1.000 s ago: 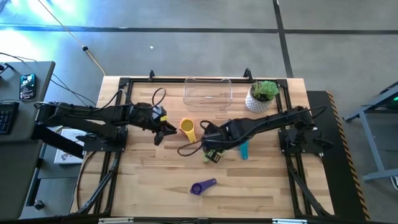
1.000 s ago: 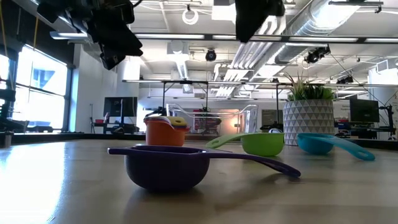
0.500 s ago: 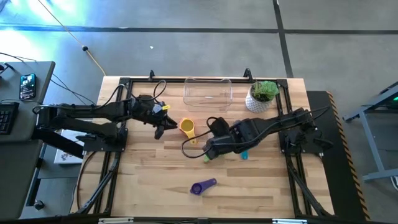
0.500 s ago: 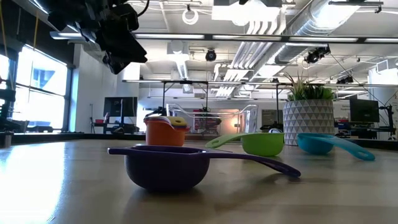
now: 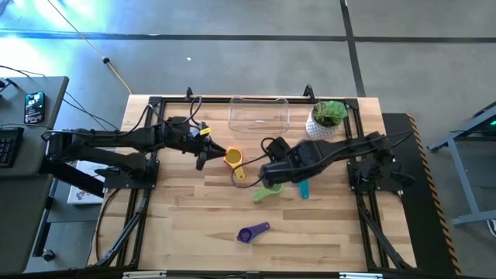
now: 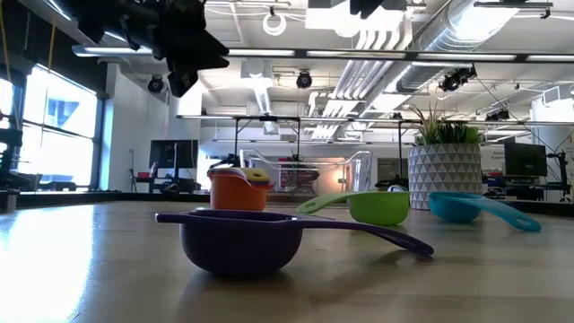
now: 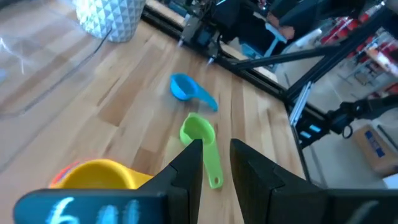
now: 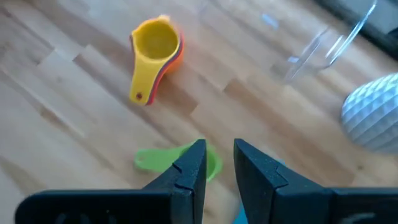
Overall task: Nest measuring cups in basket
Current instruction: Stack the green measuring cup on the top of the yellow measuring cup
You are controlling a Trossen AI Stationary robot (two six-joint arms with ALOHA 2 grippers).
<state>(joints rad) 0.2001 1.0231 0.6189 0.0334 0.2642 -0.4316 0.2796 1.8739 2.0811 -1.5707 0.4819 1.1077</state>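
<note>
The right hand (image 5: 271, 177), its fingers slightly apart and gripping nothing, is rising high above the desk near the green cup (image 5: 267, 190), which is lying on the desk at its 6 o'clock, handle pointing toward 8 o'clock.

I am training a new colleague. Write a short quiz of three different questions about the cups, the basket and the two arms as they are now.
1. True or false: the basket already holds a cup.
2. Which cup lies nearest the table's front edge: A green, B purple, C teal?
3. Fill in: the yellow cup sits nested in an ______ cup.

Key: 1 false, the basket holds nothing. 2 B. 3 orange. The left gripper and right gripper both hang empty, jaws slightly apart.
</note>
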